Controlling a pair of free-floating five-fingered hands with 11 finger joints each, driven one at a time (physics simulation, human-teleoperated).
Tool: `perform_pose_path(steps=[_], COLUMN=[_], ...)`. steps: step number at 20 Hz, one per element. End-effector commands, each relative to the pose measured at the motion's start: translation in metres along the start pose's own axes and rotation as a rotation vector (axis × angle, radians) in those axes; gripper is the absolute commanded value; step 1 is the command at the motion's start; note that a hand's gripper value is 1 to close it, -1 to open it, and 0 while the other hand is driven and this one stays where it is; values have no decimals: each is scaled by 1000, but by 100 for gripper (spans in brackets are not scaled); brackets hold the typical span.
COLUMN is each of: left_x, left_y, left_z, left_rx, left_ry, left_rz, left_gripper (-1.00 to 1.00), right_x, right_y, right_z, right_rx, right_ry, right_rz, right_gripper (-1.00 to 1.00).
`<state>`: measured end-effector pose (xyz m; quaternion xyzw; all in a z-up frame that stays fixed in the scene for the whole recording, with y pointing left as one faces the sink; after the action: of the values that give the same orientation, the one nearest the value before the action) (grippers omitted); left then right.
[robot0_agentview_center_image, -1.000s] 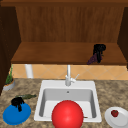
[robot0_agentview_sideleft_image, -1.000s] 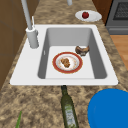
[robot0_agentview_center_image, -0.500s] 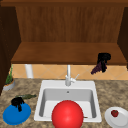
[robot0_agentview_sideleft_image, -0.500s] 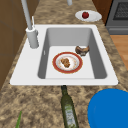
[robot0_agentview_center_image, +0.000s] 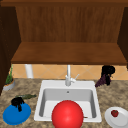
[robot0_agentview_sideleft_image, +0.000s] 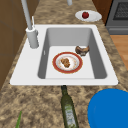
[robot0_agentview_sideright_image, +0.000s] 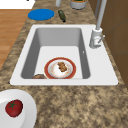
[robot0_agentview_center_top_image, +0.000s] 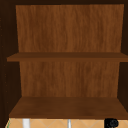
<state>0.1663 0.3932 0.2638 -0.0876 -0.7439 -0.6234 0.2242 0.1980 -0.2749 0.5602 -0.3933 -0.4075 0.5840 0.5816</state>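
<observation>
Two black hands float above the counter. Right hand (robot0_agentview_center_image: 108, 70), raised right of the faucet (robot0_agentview_center_image: 68, 76) below the wooden shelf (robot0_agentview_center_image: 68, 53), grasps a bunch of dark purple grapes (robot0_agentview_center_image: 100, 81) that hangs tilted from its curled fingers. Left hand (robot0_agentview_center_image: 17, 102) hovers, fingers curled downward, holding nothing, over the blue plate (robot0_agentview_center_image: 15, 116). Sink (robot0_agentview_sideleft_image: 72, 37) contains a red-rimmed plate (robot0_agentview_sideleft_image: 67, 62).

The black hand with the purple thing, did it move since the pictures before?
Yes. In the front view the right hand, fingers curled round a dark purple thing, has slid a little to the right and well down, toward the counter beside the sink. The left hand stayed over the blue plate. The tomato on its white plate and the faucet kept their places.
</observation>
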Motion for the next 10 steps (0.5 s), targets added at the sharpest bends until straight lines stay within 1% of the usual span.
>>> perform_pose_path(steps=[1, 5, 10], left_x=[0, 0, 0], left_y=[0, 0, 0], left_z=[0, 0, 0], left_rx=[0, 0, 0], left_ry=[0, 0, 0], left_rz=[0, 0, 0], left_gripper=[0, 0, 0], right_x=[-16, -41, -73], right_y=[36, 74, 121], right_z=[9, 14, 19], right_rx=[-12, -7, 1], right_ry=[44, 31, 29], right_rz=[24, 19, 16], right_gripper=[100, 100, 100])
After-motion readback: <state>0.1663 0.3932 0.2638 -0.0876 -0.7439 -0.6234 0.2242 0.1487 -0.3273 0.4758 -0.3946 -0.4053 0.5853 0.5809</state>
